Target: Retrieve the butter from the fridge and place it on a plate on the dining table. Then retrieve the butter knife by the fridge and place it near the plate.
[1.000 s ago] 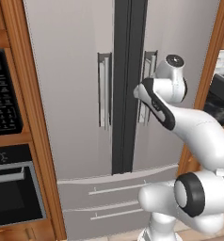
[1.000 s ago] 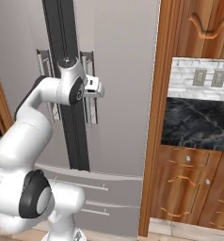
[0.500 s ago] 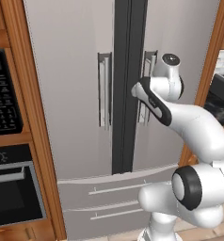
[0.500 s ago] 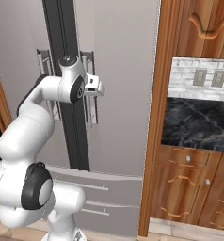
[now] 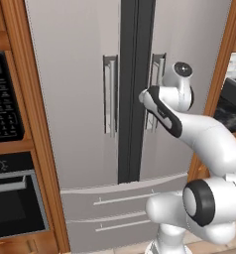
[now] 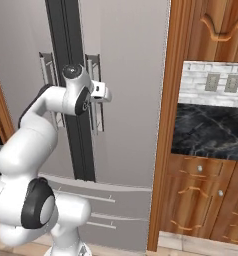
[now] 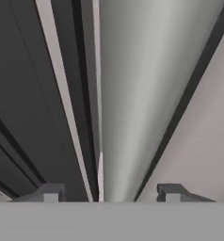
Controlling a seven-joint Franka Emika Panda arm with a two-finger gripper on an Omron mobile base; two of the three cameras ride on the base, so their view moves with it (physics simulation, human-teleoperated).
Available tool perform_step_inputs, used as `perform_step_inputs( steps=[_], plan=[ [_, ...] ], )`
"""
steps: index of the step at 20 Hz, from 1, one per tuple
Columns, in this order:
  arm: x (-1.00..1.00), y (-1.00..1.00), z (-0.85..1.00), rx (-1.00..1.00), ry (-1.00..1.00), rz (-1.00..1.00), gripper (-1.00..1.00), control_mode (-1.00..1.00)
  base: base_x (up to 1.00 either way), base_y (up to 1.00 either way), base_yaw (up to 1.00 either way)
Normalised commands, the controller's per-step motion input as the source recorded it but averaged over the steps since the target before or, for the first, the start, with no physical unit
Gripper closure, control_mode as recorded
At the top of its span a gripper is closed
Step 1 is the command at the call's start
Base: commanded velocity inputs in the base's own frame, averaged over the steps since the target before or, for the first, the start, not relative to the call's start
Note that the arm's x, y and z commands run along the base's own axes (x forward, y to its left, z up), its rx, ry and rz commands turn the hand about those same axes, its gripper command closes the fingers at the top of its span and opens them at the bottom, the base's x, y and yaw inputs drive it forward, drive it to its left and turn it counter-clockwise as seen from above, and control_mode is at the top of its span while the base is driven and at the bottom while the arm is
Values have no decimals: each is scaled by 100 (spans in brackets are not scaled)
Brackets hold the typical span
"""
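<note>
While your two-finger gripper (image 7: 104, 193) sits at the right-hand vertical bar handle (image 7: 132, 94) of the tall light-grey French-door fridge (image 5: 80, 74), its dark fingertips (image 7: 50, 192) straddle that bar; you cannot tell whether they are pressing it. Both doors look closed.

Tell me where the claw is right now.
The claw is at the fridge's right door handle, its fingertips straddling the bar beside the dark centre seam.
</note>
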Motion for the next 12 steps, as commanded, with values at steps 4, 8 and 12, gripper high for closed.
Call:
perform_step_inputs(
  steps=[4,8,12],
  plan=[
    [0,-1,0,0,0,1,100,-100,0,0,0],
    [0,0,0,0,0,0,100,-100,0,0,0],
    [-37,0,3,0,0,-1,100,-100,0,0,0]
  ],
)
